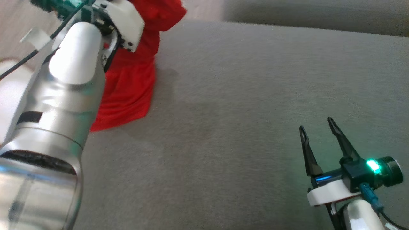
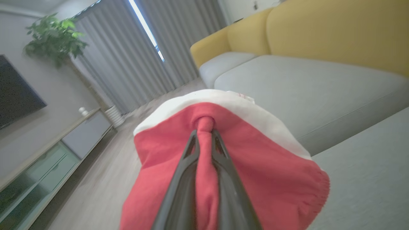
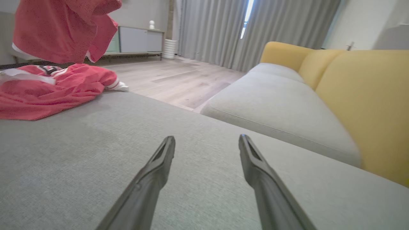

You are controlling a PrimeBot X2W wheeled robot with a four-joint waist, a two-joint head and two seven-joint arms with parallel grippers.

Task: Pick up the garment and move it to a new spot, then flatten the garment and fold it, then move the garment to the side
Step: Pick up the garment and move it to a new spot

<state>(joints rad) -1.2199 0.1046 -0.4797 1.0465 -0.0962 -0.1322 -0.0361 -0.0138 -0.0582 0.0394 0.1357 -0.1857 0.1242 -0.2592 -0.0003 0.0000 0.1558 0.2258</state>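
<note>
garment: red with white trim [image 1: 131, 86]. It is bunched and lifted off the grey sofa seat [image 1: 239, 111], and another red garment rests on the seat at its left side in the head view.
garment vs left gripper: in the left wrist view a twisted fold of red cloth [image 2: 255, 166] sits between the two fingers of the left gripper [image 2: 204, 132]. The rest drapes around and below the fingers.
left gripper state: fingers narrow, clamped on the garment fold.
left arm pose: silver forearm [image 1: 64, 95] reaches up and away at the left of the head view, with the wrist up at the garment's top. We cannot see the fingers there.
garment vs right gripper: well apart. In the right wrist view the garment [image 3: 54, 89] is at far upper left, hanging, and the other garment is heaped on the seat near its edge.
right gripper state: fingers spread wide with nothing between them [image 3: 207, 140].
right arm pose: right gripper [image 1: 316, 126] is low at lower right in the head view, with the fingers pointing up that view over bare seat. We cannot tell whether it touches.
surroundings: yellow backrest [image 3: 367, 95], wooden floor [image 3: 179, 76], grey curtains [image 3: 211, 28].
</note>
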